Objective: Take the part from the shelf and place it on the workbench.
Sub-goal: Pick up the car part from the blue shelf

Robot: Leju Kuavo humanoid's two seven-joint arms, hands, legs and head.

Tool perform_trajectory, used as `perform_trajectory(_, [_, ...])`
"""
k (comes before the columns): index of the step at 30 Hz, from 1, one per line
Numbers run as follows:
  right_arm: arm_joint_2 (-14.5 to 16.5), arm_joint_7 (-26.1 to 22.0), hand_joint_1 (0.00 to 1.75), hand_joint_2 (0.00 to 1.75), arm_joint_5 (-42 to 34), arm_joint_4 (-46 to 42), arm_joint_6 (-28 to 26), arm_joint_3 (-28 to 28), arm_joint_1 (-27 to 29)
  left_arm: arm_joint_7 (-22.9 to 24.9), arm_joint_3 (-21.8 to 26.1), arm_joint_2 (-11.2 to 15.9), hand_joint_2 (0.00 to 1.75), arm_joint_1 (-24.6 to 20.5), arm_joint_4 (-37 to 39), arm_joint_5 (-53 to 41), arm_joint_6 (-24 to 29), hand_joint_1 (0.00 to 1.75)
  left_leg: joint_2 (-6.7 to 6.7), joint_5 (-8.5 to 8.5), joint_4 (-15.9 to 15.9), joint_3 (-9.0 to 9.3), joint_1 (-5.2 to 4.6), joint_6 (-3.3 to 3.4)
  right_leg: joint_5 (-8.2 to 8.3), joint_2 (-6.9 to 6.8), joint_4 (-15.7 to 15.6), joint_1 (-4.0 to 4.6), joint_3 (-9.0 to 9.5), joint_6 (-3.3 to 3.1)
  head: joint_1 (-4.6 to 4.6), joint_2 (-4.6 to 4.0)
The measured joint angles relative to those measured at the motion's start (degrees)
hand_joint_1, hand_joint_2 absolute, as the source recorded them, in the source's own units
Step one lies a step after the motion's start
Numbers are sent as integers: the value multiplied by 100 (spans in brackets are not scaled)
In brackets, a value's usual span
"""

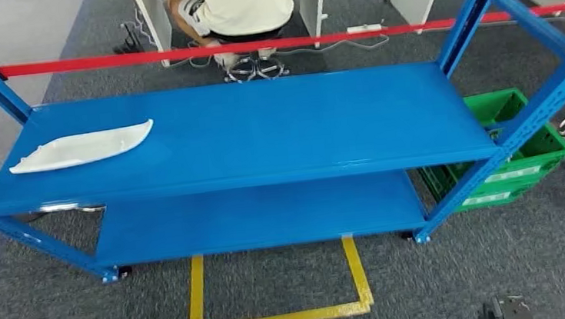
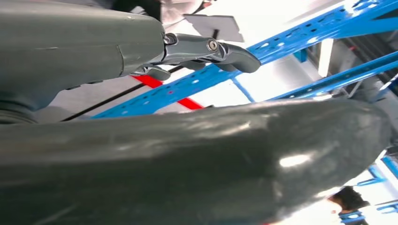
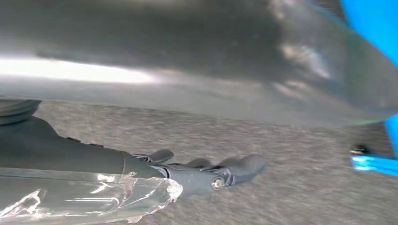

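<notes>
The part (image 1: 81, 147) is a long white curved shell lying flat on the left end of the blue shelf's top board (image 1: 277, 129). My left hand (image 2: 187, 51) hangs beside the shelf's blue perforated posts, its fingers (image 2: 234, 55) stretched out with nothing in them. My right hand (image 3: 202, 176) hangs over grey carpet, its fingers (image 3: 246, 165) also extended and holding nothing. Both hands are far from the part.
The lower shelf board (image 1: 261, 215) is bare. A green crate (image 1: 522, 154) stands at the shelf's right end. Red tape (image 1: 254, 46) runs behind the shelf, and beyond it sits a person (image 1: 239, 9). A yellow floor marking (image 1: 277, 314) lies on the carpet in front.
</notes>
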Motion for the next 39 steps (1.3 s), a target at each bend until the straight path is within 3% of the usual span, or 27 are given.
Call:
perform_trajectory(2, [-35,51,0,0,2,-1,-35,45,0,6,-129,138,0,42,-95,-132,136,0,13,-105,-8,142,1,38,-111,-43,758,7,-508,13,37,-1])
perform_trajectory(3, [-52,84,0,0,2,0,-60,70,11,29,-193,215,0,72,-135,-210,199,0,13,-173,-9,206,-1,45,-265,-49,1091,10,-801,16,49,0])
perform_trajectory(4, [-66,111,0,0,3,1,-86,96,27,65,-254,292,0,104,-173,-282,250,0,11,-248,-10,283,-2,49,-456,-50,1277,14,-1037,15,56,1])
perform_trajectory(6, [-93,151,0,0,3,1,-132,144,50,176,-356,437,0,153,-243,-405,319,0,9,-428,-13,491,-2,44,-669,-53,1133,18,-1263,3,65,2])
perform_trajectory(7, [-108,167,0,0,3,1,-151,169,60,242,-403,508,0,164,-270,-460,344,0,9,-532,-15,612,-2,34,-544,-63,859,19,-1283,-11,71,1])
perform_trajectory(10, [-143,222,0,0,-3,1,-196,247,100,474,-524,699,0,186,-315,-589,376,0,1,-846,-44,956,-17,-41,541,-139,180,42,-1191,-89,73,1])
perform_trajectory(11, [-150,237,0,0,-5,-7,-210,269,107,551,-557,759,0,192,-330,-619,373,0,-3,-897,-80,1061,-18,-83,730,-147,125,57,-1127,-129,68,1])
perform_trajectory(13, [-166,254,0,0,-3,-25,-239,303,87,673,-610,881,0,183,-370,-677,365,0,-8,-754,83,1076,-13,-167,626,-114,63,63,-948,-213,59,2])
perform_trajectory(14, [-176,264,0,0,1,-32,-254,319,72,704,-631,935,0,172,-383,-704,367,0,-12,-563,396,920,-11,-205,570,-95,0,47,-849,-249,55,2])
perform_trajectory(16, [-191,293,0,0,13,-32,-279,349,54,745,-664,1017,0,167,-391,-748,381,0,-19,-318,1245,312,-7,-265,462,-69,-158,10,-600,-301,45,2])
perform_trajectory(17, [-198,309,0,0,18,-32,-293,368,55,765,-682,1046,0,175,-391,-770,390,0,-20,-400,1562,-10,-2,-287,399,-57,-241,2,-454,-316,44,2])
perform_trajectory(18, [-204,326,0,0,22,-32,-311,390,58,793,-702,1074,0,185,-391,-793,397,0,-20,-638,1730,-287,5,-301,329,-40,-322,-5,-293,-323,43,2])
perform_trajectory(20, [-216,361,0,0,19,-32,-350,445,62,888,-745,1134,0,200,-391,-832,393,0,-20,-1214,1719,-688,14,-321,182,8,-451,-25,63,-310,43,2])
perform_trajectory(21, [-223,378,0,0,14,-32,-372,471,62,966,-765,1171,44,203,-391,-860,371,0,-20,-1353,1581,-814,18,-328,103,32,-495,-38,240,-294,42,2])
perform_trajectory(22, [-231,399,0,0,9,-32,-394,496,62,1078,-789,1211,87,211,-391,-898,322,0,-20,-1266,1356,-900,22,-329,11,54,-526,-51,398,-267,40,2])
perform_trajectory(23, [-242,424,0,0,4,-32,-420,517,64,1212,-821,1257,131,219,-387,-951,255,0,-19,-846,1051,-959,30,-324,-92,73,-549,-60,526,-241,36,2])
perform_trajectory(24, [-260,459,0,0,-2,-31,-442,541,66,1359,-860,1308,175,227,-380,-1021,173,0,-12,-266,674,-1018,39,-317,-202,91,-547,-59,654,-214,14,2])
perform_trajectory(25, [-279,493,0,0,-8,-33,-462,565,66,1502,-906,1365,175,238,-371,-1090,90,0,-7,275,390,-1038,43,-302,-328,107,-564,-50,756,-186,16,2])
perform_trajectory(26, [-300,519,0,0,-12,-40,-475,588,63,1602,-950,1420,175,248,-364,-1149,31,0,-4,664,199,-1033,42,-283,-450,121,-607,-41,867,-172,18,2])
perform_trajectory(27, [-318,537,0,0,-16,-55,-482,609,51,1672,-984,1476,175,249,-359,-1192,-9,0,-3,776,108,-1004,33,-258,-556,133,-674,-36,983,-151,18,2])
perform_trajectory(29, [-342,543,0,0,-16,-96,-487,633,26,1720,-1030,1571,175,240,-360,-1229,-34,0,-19,765,69,-861,38,-187,-670,111,-825,-41,1179,-98,11,2])
perform_trajectory(31, [-362,554,0,0,-16,-121,-489,657,15,1782,-1069,1647,175,231,-362,-1261,-67,0,-20,811,-12,-751,55,-90,-872,30,-531,-39,1099,-52,23,2])
perform_trajectory(33, [-384,599,0,0,-23,-124,-506,684,17,1958,-1129,1736,175,234,-359,-1360,-145,0,-15,797,-26,-693,35,-18,-1260,-38,268,-29,621,-46,60,2])
perform_trajectory(34, [-398,631,0,0,-32,-124,-517,703,21,2095,-1161,1796,175,234,-356,-1444,-202,0,-15,764,-25,-664,19,-2,-1374,-47,642,-19,349,-51,63,2])
perform_trajectory(35, [-415,656,0,0,-47,-123,-519,726,25,2233,-1193,1868,175,235,-352,-1536,-258,0,-17,726,-22,-629,1,12,-1356,-49,855,-5,142,-66,63,2])
perform_trajectory(37, [-487,676,0,0,-112,-122,-468,781,37,2531,-1256,2027,175,234,-340,-1742,-388,0,-21,653,-19,-541,-34,26,-925,-50,621,29,3,-127,62,2])
perform_trajectory(39, [-596,652,0,0,-201,-115,-391,822,44,2768,-1338,2230,175,233,-324,-1907,-548,0,-29,595,-9,-463,-72,13,-337,-55,-82,71,104,-215,59,2])
